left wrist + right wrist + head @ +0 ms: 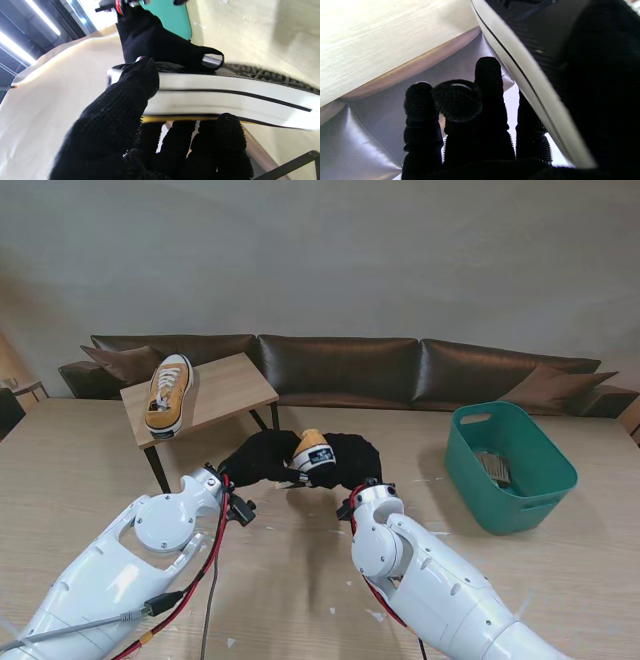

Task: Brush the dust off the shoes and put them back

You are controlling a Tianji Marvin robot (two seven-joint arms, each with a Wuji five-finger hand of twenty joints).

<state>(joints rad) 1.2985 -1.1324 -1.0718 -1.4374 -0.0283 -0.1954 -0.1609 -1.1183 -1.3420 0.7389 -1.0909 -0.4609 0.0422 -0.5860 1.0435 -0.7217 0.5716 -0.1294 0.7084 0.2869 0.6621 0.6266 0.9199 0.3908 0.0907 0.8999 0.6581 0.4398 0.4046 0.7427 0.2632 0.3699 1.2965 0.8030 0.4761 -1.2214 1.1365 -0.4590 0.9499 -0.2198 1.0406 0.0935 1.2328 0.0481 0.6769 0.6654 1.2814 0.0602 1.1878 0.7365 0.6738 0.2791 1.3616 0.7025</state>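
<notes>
Both hands clasp one yellow shoe (314, 452) mid-tabletop: left hand (262, 458) pinching its sole rim, right hand (347, 461) wrapped around it; uneven pull could twist it loose; second shoe (168, 393) waits far left on the small table (235, 385).

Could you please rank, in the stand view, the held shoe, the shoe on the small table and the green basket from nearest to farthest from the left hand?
1. Held shoe: in the left hand, at centre.
2. Shoe on the small table: farther from me, on the left.
3. Green basket: far right, past the right hand.
</notes>
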